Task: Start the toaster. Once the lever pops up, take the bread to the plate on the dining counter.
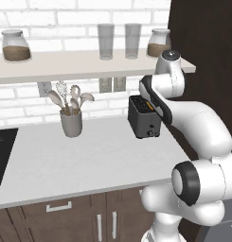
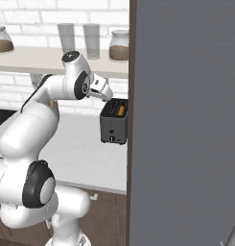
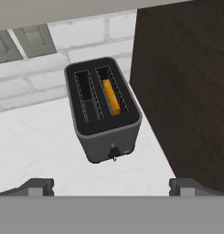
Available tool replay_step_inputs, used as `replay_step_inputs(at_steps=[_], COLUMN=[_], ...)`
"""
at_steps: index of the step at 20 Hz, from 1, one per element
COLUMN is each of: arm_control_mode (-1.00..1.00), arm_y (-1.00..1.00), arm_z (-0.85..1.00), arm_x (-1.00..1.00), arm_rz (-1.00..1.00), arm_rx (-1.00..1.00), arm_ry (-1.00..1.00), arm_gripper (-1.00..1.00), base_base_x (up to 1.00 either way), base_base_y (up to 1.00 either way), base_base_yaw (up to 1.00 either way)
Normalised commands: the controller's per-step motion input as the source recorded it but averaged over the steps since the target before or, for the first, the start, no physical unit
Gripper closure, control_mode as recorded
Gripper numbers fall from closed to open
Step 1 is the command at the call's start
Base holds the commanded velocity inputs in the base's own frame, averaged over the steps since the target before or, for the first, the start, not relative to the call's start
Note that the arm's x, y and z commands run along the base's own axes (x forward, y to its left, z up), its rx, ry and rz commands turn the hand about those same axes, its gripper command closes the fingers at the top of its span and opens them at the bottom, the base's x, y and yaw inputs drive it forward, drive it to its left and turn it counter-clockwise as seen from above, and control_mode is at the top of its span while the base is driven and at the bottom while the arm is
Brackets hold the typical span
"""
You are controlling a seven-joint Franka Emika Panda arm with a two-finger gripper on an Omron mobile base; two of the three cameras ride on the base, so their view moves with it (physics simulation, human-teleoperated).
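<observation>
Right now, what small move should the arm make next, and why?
Probably lower the open hand toward the lever on the toaster's front: the bread already sits in one slot, and the hand hovers above the toaster, touching nothing.

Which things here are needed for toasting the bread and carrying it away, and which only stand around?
Needed:
- toaster, on the white worktop
- bread, down in one slot
- open fingers, above the toaster

Standing around:
- utensil cup
- two glasses on the shelf
- two jars on the shelf
- wall sockets
- cooktop
</observation>
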Motion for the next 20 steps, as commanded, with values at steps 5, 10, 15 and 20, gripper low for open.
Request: replay_step_inputs(at_steps=[5,10,15,20], arm_control_mode=[-1.00,-1.00,-1.00,-1.00], arm_y=[0.00,0.00,0.00,0.00], arm_z=[0.00,0.00,0.00,0.00], arm_x=[0.00,0.00,0.00,0.00], arm_rz=[0.00,0.00,0.00,0.00], arm_rx=[0.00,0.00,0.00,0.00], arm_ry=[0.00,0.00,0.00,0.00], arm_gripper=[-1.00,-1.00,-1.00,-1.00], base_base_x=[0.00,0.00,0.00,0.00], base_base_y=[0.00,0.00,0.00,0.00], base_base_yaw=[0.00,0.00,0.00,0.00])
